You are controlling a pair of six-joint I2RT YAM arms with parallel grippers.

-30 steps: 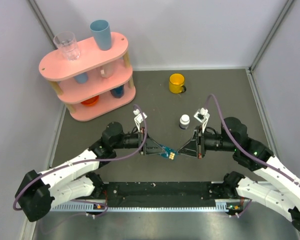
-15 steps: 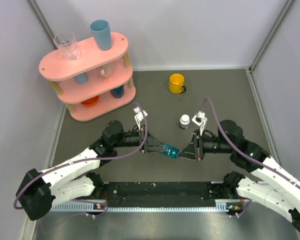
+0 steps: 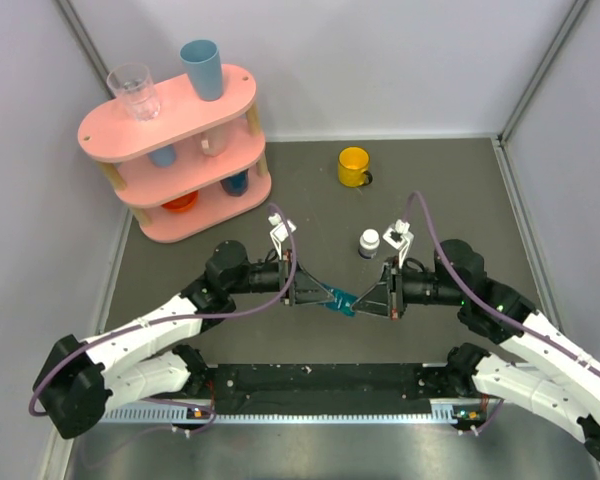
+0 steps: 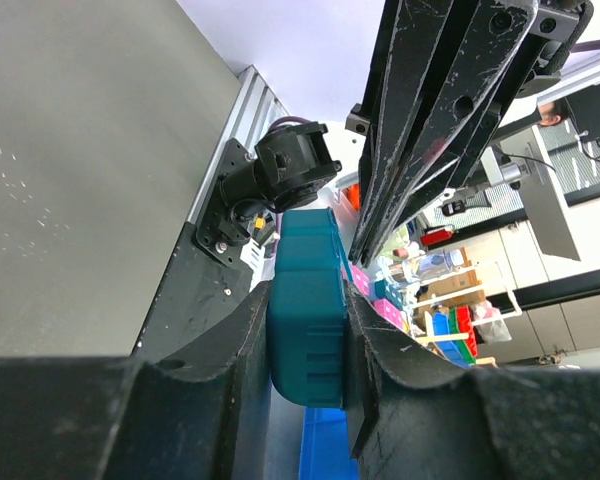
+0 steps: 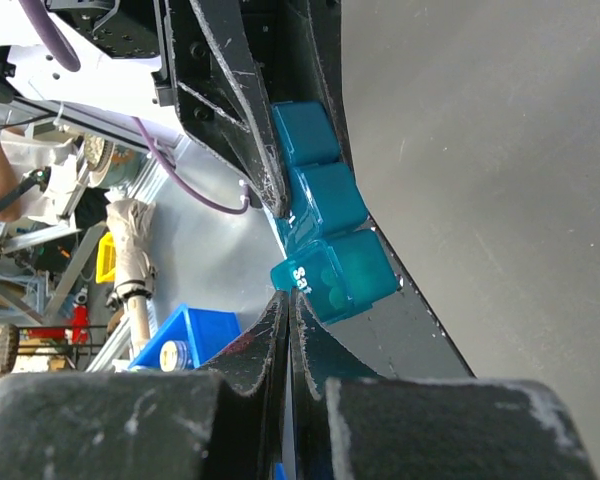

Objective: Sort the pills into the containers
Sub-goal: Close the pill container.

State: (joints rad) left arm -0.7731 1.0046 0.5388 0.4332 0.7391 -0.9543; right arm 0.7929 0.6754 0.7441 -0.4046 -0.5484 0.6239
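Two grippers meet at a little teal box in the middle of the top view.
The left gripper [image 3: 322,294] is clamped on the two long sides of the teal pill box [image 4: 305,310]. The box sits just below the middle of the top view, over the dark worktop [image 3: 310,200]. The right gripper [image 3: 363,300] has its fingers pressed together. Its tips are at the end part of the box, the one marked "Sat". A small white bottle [image 3: 369,243] stands just above the grippers. A yellow mug [image 3: 353,166] stands farther up.
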